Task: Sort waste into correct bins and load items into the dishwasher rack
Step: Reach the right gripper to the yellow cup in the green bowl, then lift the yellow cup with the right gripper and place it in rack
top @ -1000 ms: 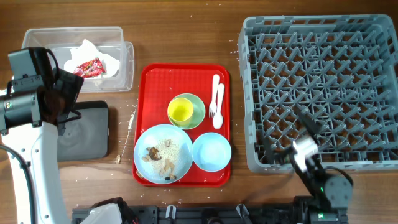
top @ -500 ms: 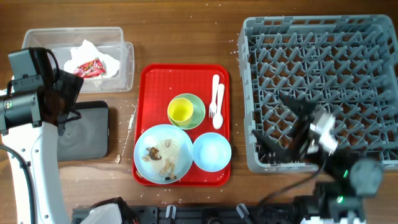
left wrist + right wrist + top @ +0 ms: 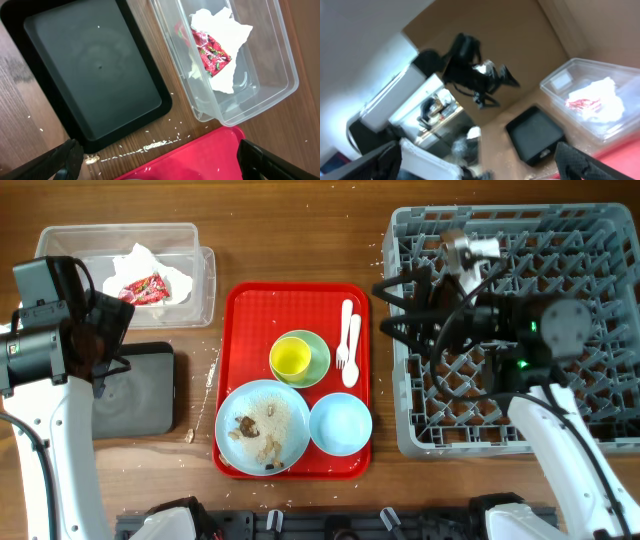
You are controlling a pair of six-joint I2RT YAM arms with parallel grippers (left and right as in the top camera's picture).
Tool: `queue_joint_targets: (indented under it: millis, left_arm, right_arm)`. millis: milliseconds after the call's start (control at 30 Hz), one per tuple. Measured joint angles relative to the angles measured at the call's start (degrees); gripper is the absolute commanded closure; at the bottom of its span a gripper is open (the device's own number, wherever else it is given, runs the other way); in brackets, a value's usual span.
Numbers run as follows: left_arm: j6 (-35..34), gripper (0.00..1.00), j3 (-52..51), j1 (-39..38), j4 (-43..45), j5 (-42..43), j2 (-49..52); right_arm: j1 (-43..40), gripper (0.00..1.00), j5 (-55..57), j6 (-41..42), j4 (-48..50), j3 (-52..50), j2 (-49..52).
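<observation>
Reaching out over the far left corner of the dishwasher rack (image 3: 600, 240), the right hand (image 3: 398, 308) has its fingers spread wide, pointing toward the red tray (image 3: 240, 300), with nothing between them. A second ago it sat low at the rack's near edge; it has since swung up and across the rack. The left hand (image 3: 160, 167) is also wide open and empty, and has not moved: it hangs over the black tray (image 3: 95, 70) beside the clear tub (image 3: 280, 70).

Nothing else has shifted. The napkin (image 3: 225, 30) and the red wrapper (image 3: 212, 50) lie in the tub. On the red tray the yellow cup (image 3: 291, 359) stands in the green bowl (image 3: 318, 350), the fork (image 3: 344, 330) and spoon (image 3: 352, 350) lie side by side just right of it, and the blue bowl (image 3: 340, 424) sits beside the plate (image 3: 290, 405), which bears the food scraps (image 3: 250, 430). Crumbs dot the table (image 3: 300, 240).

The wrapper's print and a pale label on the tub are too blurred to read.
</observation>
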Motion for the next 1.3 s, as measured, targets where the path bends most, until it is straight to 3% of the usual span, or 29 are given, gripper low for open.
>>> queue_joint_targets:
  millis: [67, 133, 267, 367, 467, 533, 567, 633, 667, 700, 767, 1133, 1267, 1300]
  left_arm:
    - [0.0, 0.0, 0.0, 0.0, 0.0, 0.0, 0.0]
    - [0.0, 0.0, 0.0, 0.0, -0.1, 0.0, 0.0]
    - [0.0, 0.0, 0.0, 0.0, -0.1, 0.0, 0.0]
    - [0.0, 0.0, 0.0, 0.0, -0.1, 0.0, 0.0]
    - [0.0, 0.0, 0.0, 0.0, 0.0, 0.0, 0.0]
    - [0.0, 0.0, 0.0, 0.0, 0.0, 0.0, 0.0]
    - [0.0, 0.0, 0.0, 0.0, 0.0, 0.0, 0.0]
    - [0.0, 0.0, 0.0, 0.0, 0.0, 0.0, 0.0]
    - [0.0, 0.0, 0.0, 0.0, 0.0, 0.0, 0.0]
    - [0.0, 0.0, 0.0, 0.0, 0.0, 0.0, 0.0]
    - [0.0, 0.0, 0.0, 0.0, 0.0, 0.0, 0.0]
    - [0.0, 0.0, 0.0, 0.0, 0.0, 0.0, 0.0]
    - [0.0, 0.0, 0.0, 0.0, 0.0, 0.0, 0.0]
    - [0.0, 0.0, 0.0, 0.0, 0.0, 0.0, 0.0]
  right_arm:
    - [3.3, 0.01, 4.4, -4.7, -17.3, 6.6, 0.4]
    - [6.5, 0.0, 15.9, -12.9, -38.9, 12.3, 0.6]
    - [16.6, 0.0, 50.1, -31.1, -70.9, 26.0, 3.7]
    - [27.1, 0.01, 62.7, -40.5, -92.7, 43.8, 13.8]
    - [33.7, 0.01, 68.0, -44.4, -108.2, 58.0, 27.3]
    - [35.9, 0.0, 69.3, -45.2, -110.9, 60.5, 33.1]
    - [37.2, 0.07, 69.6, -45.5, -111.2, 60.5, 36.2]
    - [39.3, 0.33, 70.2, -45.9, -110.7, 60.5, 40.4]
    - [40.1, 0.56, 70.2, -45.9, -109.9, 60.5, 41.4]
    - [40.8, 0.59, 70.4, -45.9, -109.2, 60.5, 42.0]
    - [41.9, 0.53, 70.7, -45.6, -107.9, 60.5, 42.3]
    - [42.3, 0.53, 76.2, -30.5, -106.1, 58.8, 51.0]
    - [42.6, 0.57, 76.5, -28.4, -106.0, 58.8, 53.2]
    - [42.6, 0.63, 76.6, -28.2, -106.0, 58.8, 53.9]
